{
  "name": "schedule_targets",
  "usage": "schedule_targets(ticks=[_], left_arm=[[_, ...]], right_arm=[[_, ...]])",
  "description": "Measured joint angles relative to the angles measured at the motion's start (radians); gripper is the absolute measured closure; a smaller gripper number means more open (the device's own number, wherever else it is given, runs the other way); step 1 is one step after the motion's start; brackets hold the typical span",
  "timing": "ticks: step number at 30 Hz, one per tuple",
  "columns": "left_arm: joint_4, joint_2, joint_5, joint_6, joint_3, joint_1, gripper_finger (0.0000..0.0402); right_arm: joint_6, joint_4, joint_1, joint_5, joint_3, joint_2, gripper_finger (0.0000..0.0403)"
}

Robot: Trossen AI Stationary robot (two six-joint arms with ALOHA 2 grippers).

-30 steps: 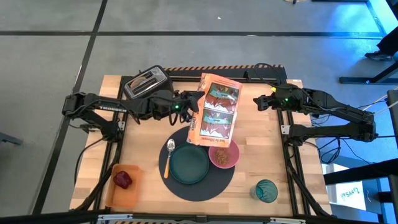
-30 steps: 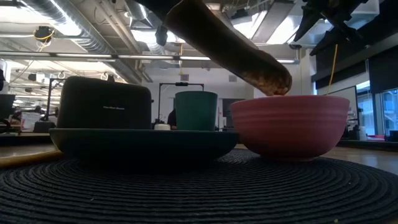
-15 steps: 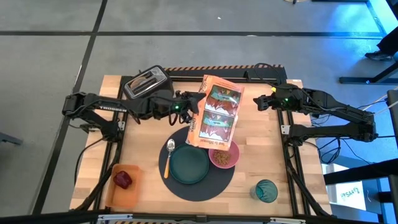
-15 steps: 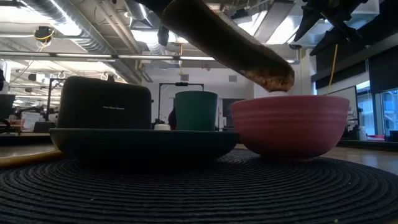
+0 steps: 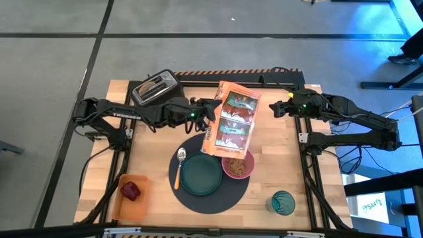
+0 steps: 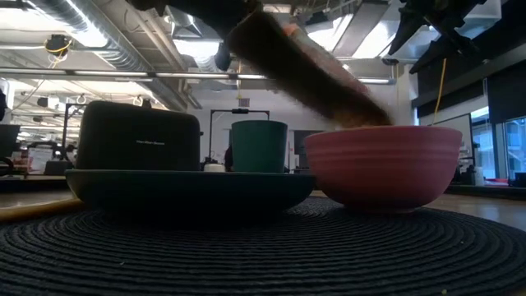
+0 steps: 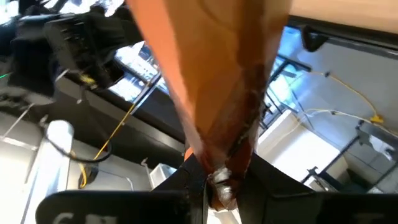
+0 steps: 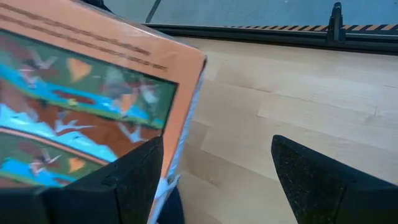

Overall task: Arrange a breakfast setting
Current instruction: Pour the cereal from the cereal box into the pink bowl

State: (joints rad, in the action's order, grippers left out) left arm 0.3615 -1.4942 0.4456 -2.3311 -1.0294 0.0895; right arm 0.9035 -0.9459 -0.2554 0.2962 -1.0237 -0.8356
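My left gripper (image 5: 209,113) is shut on an orange printed bag (image 5: 232,122) held above the table's middle. The bag's lower end (image 6: 353,107) hangs just over the pink bowl (image 5: 238,166), which holds brown bits. The bowl and the teal plate (image 5: 201,174) sit on the round dark mat (image 5: 221,195). The orange-handled spoon (image 5: 178,166) lies left of the plate. The teal tumbler (image 5: 283,202) stands at the near right. The red apple (image 5: 130,190) lies on the orange tray. My right gripper (image 5: 277,108) is open and empty, right of the bag. No bagel shows. My left gripper pinches a gathered fold of the bag's left side edge (image 7: 225,163) between its two fingers. The fingers come level from the table's left. The bag is lifted clear and tilted, its far end high and its near end down over the pink bowl.
The black toaster (image 5: 156,87) stands at the far left, behind my left arm. The flat orange tray (image 5: 129,198) lies at the near left corner. Bare wood lies at the right between the bag and my right arm.
My left gripper has gone a little toward the table's right edge with the bag. The bag's lower end has dropped closer to the pink bowl's rim and shows blurred in the low view.
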Motion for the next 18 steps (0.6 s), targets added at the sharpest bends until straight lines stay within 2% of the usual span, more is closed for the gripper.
schedule_targets(ticks=[8, 18], left_arm=[[-0.001, 0.001, -0.004, 0.033, 0.0, 0.019, 0.0358], [-0.021, 0.001, -0.013, 0.216, 0.0, 0.04, 0.0358]], right_arm=[[-0.018, 0.0, 0.0, 0.001, 0.0, 0.0, 0.0114], [-0.018, 0.0, 0.0, 0.002, 0.0, 0.0, 0.0114]])
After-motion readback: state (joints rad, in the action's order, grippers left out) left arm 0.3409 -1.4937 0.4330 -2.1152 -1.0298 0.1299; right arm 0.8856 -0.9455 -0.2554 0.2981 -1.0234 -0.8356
